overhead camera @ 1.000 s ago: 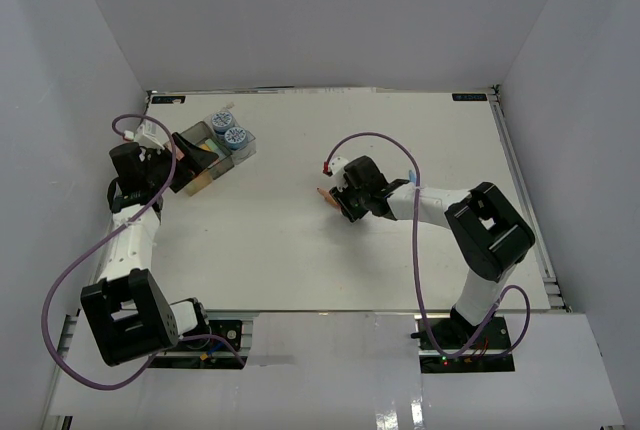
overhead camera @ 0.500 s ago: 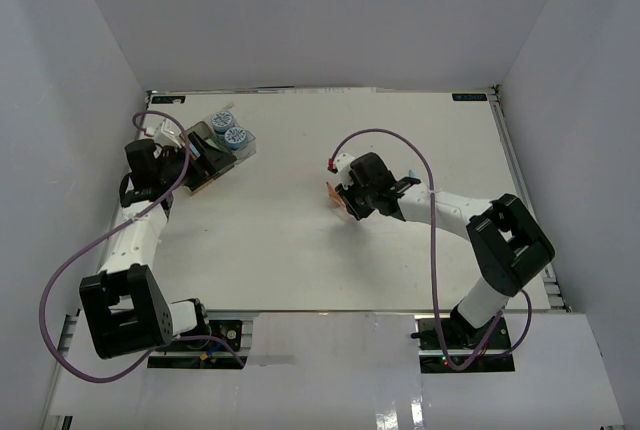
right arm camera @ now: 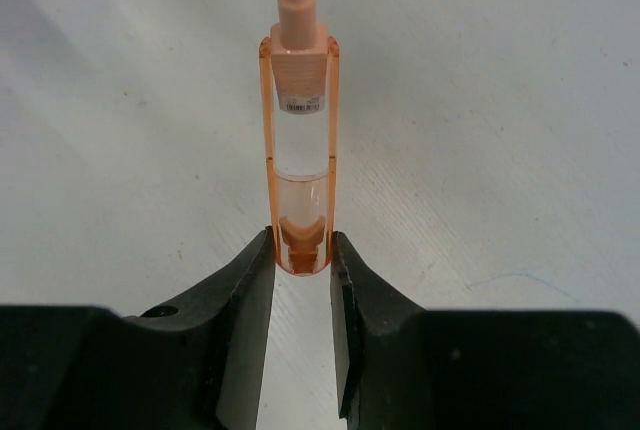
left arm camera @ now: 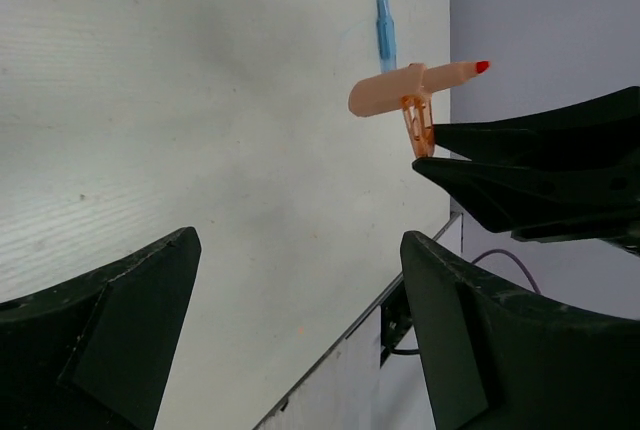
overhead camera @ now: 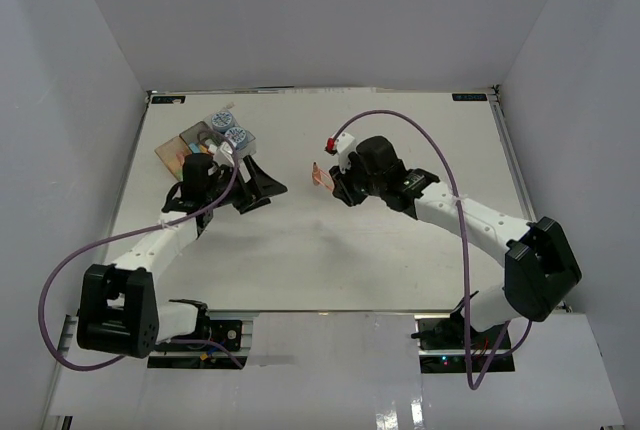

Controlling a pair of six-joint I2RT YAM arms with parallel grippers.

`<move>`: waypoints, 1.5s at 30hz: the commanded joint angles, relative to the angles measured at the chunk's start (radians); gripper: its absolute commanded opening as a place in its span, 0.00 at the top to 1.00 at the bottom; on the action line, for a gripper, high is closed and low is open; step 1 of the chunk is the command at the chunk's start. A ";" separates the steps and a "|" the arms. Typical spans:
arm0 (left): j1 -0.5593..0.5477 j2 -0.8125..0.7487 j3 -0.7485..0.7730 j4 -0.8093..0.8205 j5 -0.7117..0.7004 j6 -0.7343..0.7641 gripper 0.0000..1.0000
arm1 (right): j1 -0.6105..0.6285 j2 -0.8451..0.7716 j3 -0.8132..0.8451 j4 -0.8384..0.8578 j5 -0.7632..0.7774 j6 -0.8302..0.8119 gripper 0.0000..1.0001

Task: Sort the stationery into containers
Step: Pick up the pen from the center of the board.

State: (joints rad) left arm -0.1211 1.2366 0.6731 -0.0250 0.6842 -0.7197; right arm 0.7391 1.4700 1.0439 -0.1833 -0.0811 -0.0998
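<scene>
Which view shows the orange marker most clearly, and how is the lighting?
Right wrist view: the orange marker is large and sharp, in the right pincer. Left wrist view: smaller but sharp; the left pincer is dark, near featureless. Top view: even soft light, marker tiny.

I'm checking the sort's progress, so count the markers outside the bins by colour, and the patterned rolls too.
Orange marker, held in the right gripper: 1
Blue marker, lying loose: 1
Patterned rolls: 2
Total: 4
</scene>
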 commanded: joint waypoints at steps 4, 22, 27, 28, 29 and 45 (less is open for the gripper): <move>-0.132 0.038 -0.017 0.118 -0.061 -0.124 0.09 | 0.013 -0.043 0.108 -0.011 -0.046 0.032 0.80; -0.284 0.150 0.037 0.342 -0.213 -0.329 0.09 | 0.020 -0.129 0.113 0.047 -0.123 0.092 0.79; -0.287 0.127 0.010 0.416 -0.267 -0.403 0.09 | 0.022 -0.142 0.091 0.065 -0.126 0.124 0.79; -0.287 0.118 0.005 0.431 -0.275 -0.412 0.09 | 0.022 -0.143 0.084 0.067 -0.128 0.124 0.79; -0.287 0.112 -0.004 0.438 -0.288 -0.420 0.09 | 0.022 -0.145 0.079 0.070 -0.125 0.127 0.79; -0.287 0.092 0.029 0.422 -0.359 -0.388 0.09 | 0.022 -0.168 0.027 0.114 -0.121 0.126 0.79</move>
State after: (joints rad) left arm -0.4034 1.3567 0.6697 0.3756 0.3397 -1.1248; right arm 0.7551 1.3338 1.0813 -0.1276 -0.1879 0.0204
